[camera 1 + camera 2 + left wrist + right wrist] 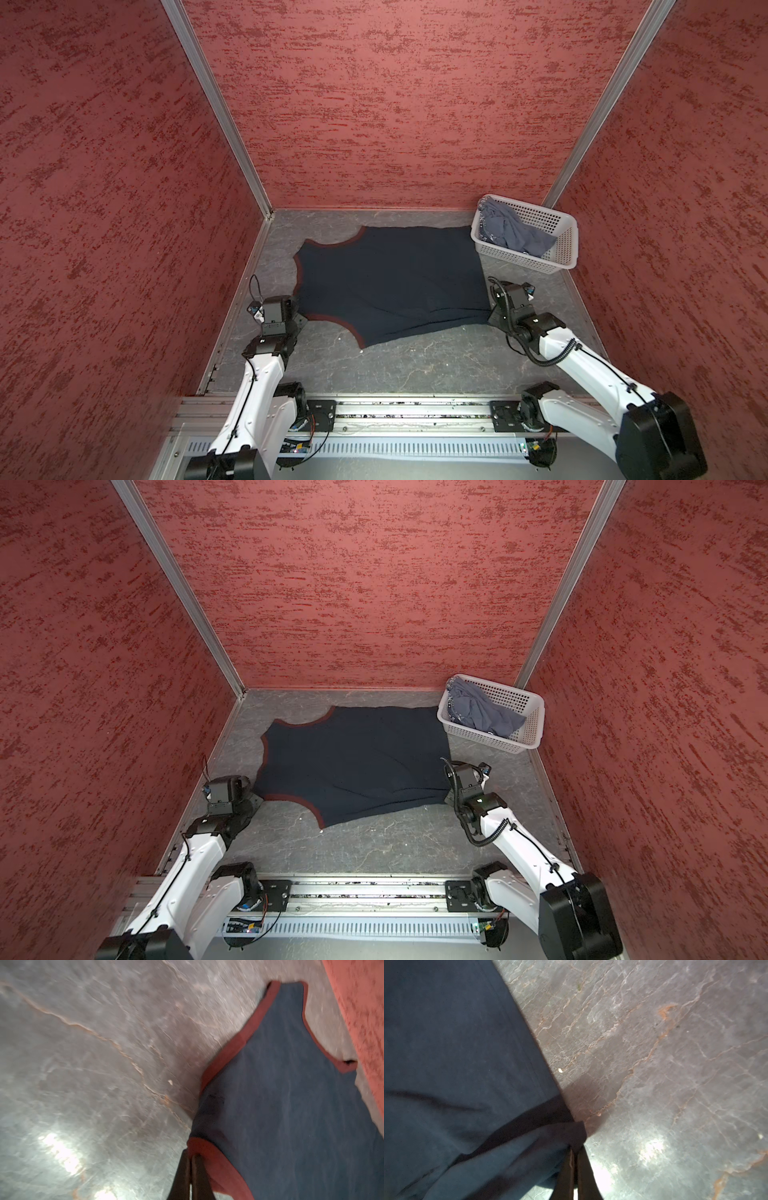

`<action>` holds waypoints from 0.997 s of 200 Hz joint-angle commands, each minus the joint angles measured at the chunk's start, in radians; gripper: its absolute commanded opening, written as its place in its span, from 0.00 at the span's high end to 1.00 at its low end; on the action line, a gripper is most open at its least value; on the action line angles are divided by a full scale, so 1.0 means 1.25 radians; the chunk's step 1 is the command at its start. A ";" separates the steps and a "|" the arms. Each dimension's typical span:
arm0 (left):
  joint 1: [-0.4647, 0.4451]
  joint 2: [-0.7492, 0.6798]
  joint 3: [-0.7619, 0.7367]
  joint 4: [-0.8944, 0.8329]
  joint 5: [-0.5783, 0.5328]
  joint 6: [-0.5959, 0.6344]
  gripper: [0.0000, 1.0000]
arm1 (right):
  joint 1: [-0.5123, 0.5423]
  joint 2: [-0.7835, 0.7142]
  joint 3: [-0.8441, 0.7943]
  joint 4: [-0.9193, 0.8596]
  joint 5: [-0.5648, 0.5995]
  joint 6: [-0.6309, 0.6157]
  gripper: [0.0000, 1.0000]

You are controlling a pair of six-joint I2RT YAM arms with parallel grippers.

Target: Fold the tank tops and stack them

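White arm links [266, 374], black joints [536, 324], black cables [540, 364]

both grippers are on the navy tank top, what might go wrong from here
The left gripper is shut on just the red trim of the navy tank top, and the right gripper on a bunched hem corner; either thin pinch may slip on lifting. The top's far corner lies close by the basket, so a swung fold might catch or nudge it.
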 commanded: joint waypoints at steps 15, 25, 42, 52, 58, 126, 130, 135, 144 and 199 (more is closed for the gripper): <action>0.104 0.061 -0.001 -0.015 0.071 -0.017 0.89 | -0.011 0.007 0.023 -0.015 0.037 0.014 1.00; 0.130 0.079 0.003 -0.011 0.103 -0.008 0.85 | -0.013 0.005 0.022 -0.017 0.037 0.013 1.00; 0.145 0.086 0.007 -0.014 0.118 0.002 0.74 | -0.014 0.002 0.022 -0.017 0.037 0.012 1.00; 0.145 0.081 0.005 -0.015 0.120 0.006 0.69 | -0.014 -0.002 0.023 -0.015 0.037 0.010 1.00; 0.145 0.076 0.004 -0.015 0.125 0.008 0.64 | -0.015 -0.005 0.023 -0.010 0.033 0.006 1.00; 0.118 0.064 0.009 -0.057 0.136 0.006 0.36 | -0.015 -0.010 0.035 0.005 0.021 -0.028 0.86; 0.120 0.075 0.012 -0.051 0.134 0.012 0.36 | -0.015 -0.011 0.036 0.004 0.022 -0.030 0.81; 0.121 0.093 0.018 -0.041 0.132 0.020 0.36 | -0.016 -0.013 0.037 0.004 0.021 -0.032 0.73; 0.123 0.131 0.031 -0.025 0.131 0.032 0.36 | -0.015 -0.017 0.042 0.000 0.019 -0.042 0.59; 0.122 0.288 0.080 0.053 0.147 0.062 0.37 | 0.010 -0.083 0.099 -0.073 0.070 -0.077 0.27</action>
